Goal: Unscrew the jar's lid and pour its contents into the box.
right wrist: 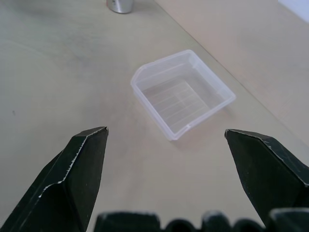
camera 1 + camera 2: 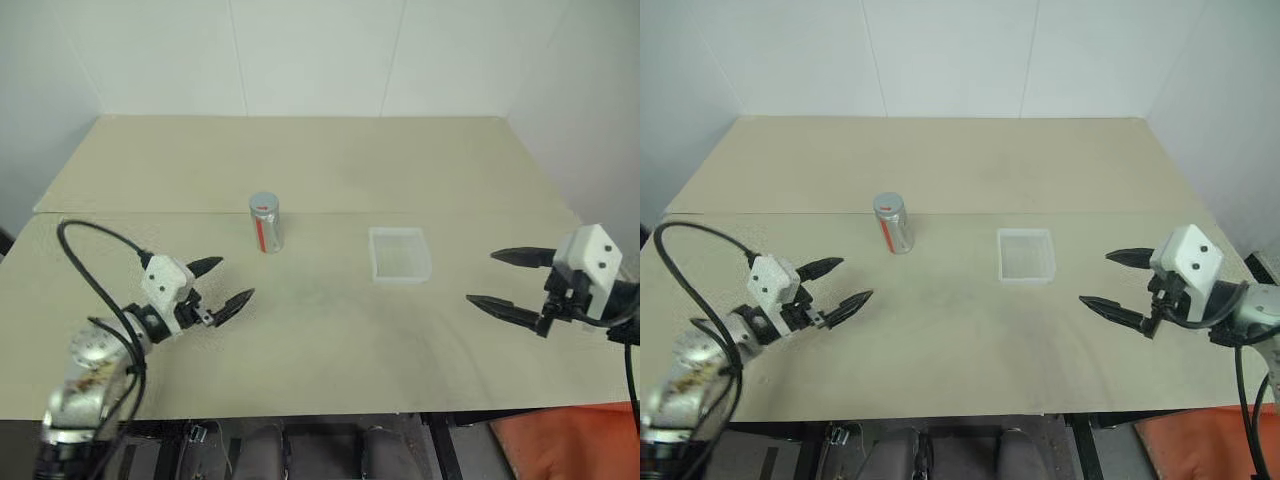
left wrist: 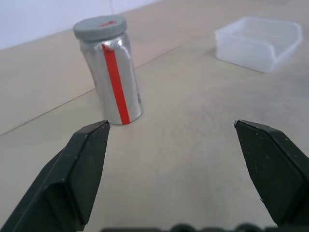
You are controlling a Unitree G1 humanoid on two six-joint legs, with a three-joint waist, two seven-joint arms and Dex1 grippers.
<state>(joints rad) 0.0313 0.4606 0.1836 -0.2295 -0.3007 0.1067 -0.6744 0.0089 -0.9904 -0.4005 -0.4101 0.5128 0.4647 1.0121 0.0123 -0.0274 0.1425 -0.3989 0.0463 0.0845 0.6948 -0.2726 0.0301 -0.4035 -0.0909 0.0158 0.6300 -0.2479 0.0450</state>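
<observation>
**Jar stands ahead of the left fingers, lid still on**

The jar (image 2: 266, 224) stands upright on the beige surface (image 2: 330, 300), its long axis vertical, with the grey lid (image 2: 264, 203) seated on top (a small red mark shows on the cap). The contents cannot be made out through the label. The clear box (image 2: 400, 254) sits well apart from the jar, toward the robot's right, and looks empty.

The left gripper (image 2: 230, 284) hovers low over the surface with its fingers (image 3: 82, 174) spread wide and nothing between them. The jar lies ahead of it and off to one side of the gap, closer to one fingertip than the other, not yet between the fingers. The right gripper (image 2: 508, 280) is also spread and empty, aimed toward the box, with the jar far beyond.

The left arm is clearly nearer the jar, so the grasp on the jar's body likely falls to it; it would need to advance and shift sideways to centre the jar.
</observation>
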